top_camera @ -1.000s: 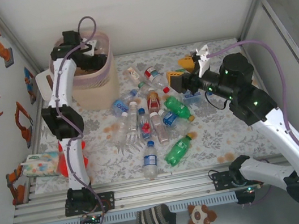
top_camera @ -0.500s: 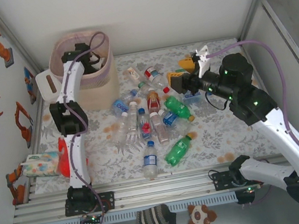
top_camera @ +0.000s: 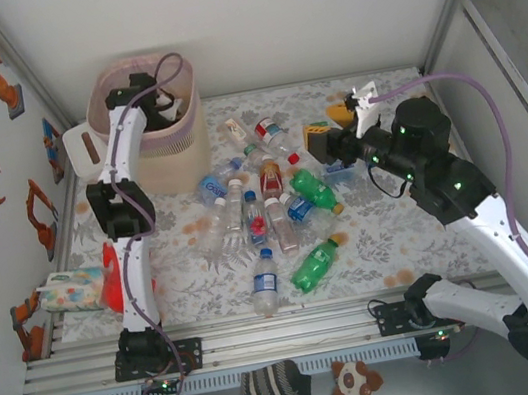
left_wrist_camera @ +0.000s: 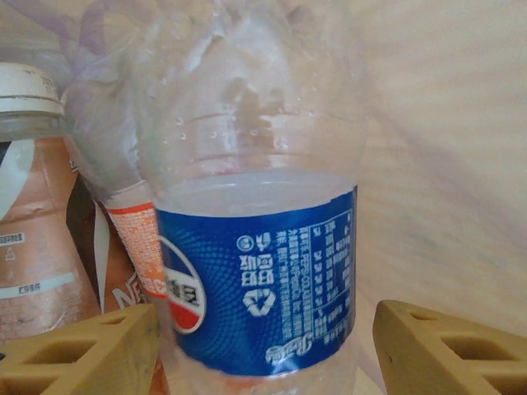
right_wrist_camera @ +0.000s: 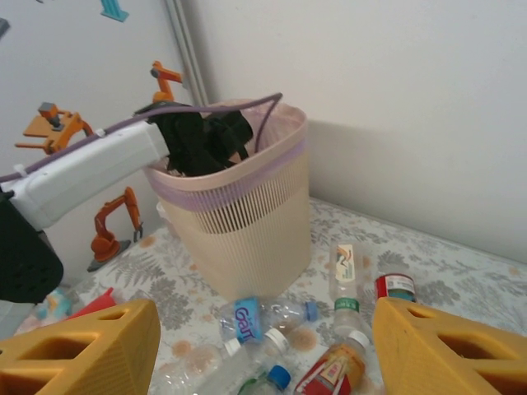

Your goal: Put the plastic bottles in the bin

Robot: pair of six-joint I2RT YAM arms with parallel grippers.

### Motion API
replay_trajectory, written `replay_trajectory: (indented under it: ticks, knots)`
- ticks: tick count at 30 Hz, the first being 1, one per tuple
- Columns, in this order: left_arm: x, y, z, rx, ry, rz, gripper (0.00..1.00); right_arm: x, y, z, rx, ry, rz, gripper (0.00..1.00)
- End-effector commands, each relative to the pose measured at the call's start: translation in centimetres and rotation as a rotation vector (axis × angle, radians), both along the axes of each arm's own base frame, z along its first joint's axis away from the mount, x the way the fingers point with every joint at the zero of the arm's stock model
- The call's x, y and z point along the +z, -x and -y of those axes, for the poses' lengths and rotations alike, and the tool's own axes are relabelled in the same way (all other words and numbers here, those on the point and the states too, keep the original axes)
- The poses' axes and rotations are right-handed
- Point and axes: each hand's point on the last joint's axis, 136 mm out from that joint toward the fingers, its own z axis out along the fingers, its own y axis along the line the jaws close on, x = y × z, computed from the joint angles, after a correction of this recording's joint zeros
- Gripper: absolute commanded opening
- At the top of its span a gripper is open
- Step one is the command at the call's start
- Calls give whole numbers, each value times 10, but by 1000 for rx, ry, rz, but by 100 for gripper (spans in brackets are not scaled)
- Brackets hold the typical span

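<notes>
Below the rail, a striped sock [top_camera: 270, 389] beside a small plush toy [top_camera: 355, 379] (brown and white). At left, tissue pack [top_camera: 72, 289] just beside a red item [top_camera: 112, 279].

One bin [top_camera: 176, 156] out there, folks! Roughly a dozen plastic bottles [top_camera: 253, 217] lie loose, two green ones [top_camera: 314, 265] among them, three more bottles [left_wrist_camera: 259, 280] sit inside the bin, plus one tissue pack [top_camera: 72, 289].

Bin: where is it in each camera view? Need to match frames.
Top external: bin upper left, at the far-left corner of the table.
Right wrist: bin centre-left, upright.
Left wrist: probably its lined inner wall, on the right behind the blue-labelled bottle.
Shared landmark: the left arm, tip inside the bin, in top and right-wrist views.
</notes>
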Motion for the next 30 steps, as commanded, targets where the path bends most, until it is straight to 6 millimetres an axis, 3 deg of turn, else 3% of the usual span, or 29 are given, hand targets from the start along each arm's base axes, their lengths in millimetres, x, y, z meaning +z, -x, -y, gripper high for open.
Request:
replay_trajectory:
  ticks: [1,12,19,25,30]
  knots:
    - [56,3,1,5,46,100,71,11,-1,16,-82,-4,20,68]
    - [121,12,0,20,90,229,72,-21,-18,32,-210,78,-85,69]
    - [150,25,-2,24,112,273,71,-45,-29,32,-234,197,-164,68]
    - [172,38,-3,26,124,304,71,-78,-42,30,-278,234,-299,68]
    - [192,50,-9,49,118,348,71,-119,-48,23,-280,260,-423,68]
